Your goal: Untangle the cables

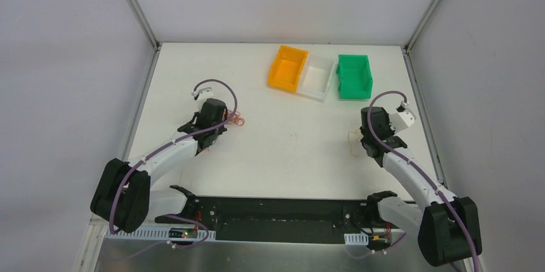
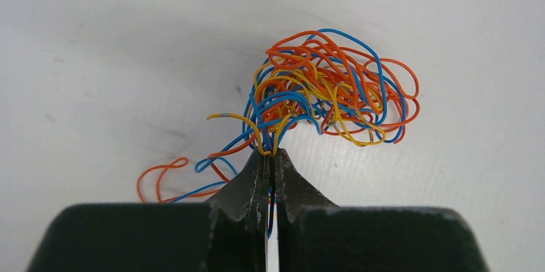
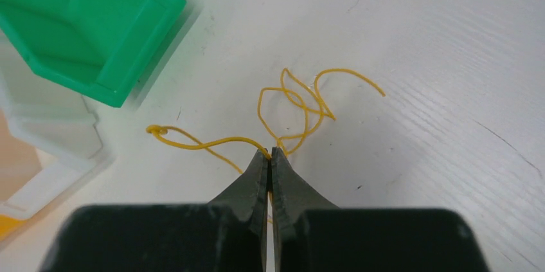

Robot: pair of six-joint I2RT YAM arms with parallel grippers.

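From where I stand, the 2 arms work well apart. The left gripper (image 2: pixel 270 155) has its fingers pressed together on a few strands at the near edge of the clump of cables (image 2: pixel 331 82). The clump lies on the white table (image 1: pixel 289 156) at the left side, just ahead of the fingertips. Blue, yellow and orange strands run into the pinch, and an orange-and-blue loop trails off to its left. I take this hold for a pull: the gripper is moving with the strands it holds, so that they might slide out instead of dragging the whole knot along.

The right gripper (image 3: pixel 270 152) is closed on 1 yellow wire (image 3: pixel 302 108). As far as I can tell it lies alone on the table at the right side, well apart from the clump. It curls in loose loops ahead of the fingers, with a small kink at its left end. It looks freed already, and being held so near the bins, I would guess it is meant for 1 of them.

3 bins sit touching in a row at the far edge: the orange bin (image 1: pixel 287 68), the white bin (image 1: pixel 317 78) and the green bin (image 1: pixel 355 76). From above I see no wire in any of the 3. The green bin is nearest the right gripper, and the yellow wire lies near its corner, outside it.
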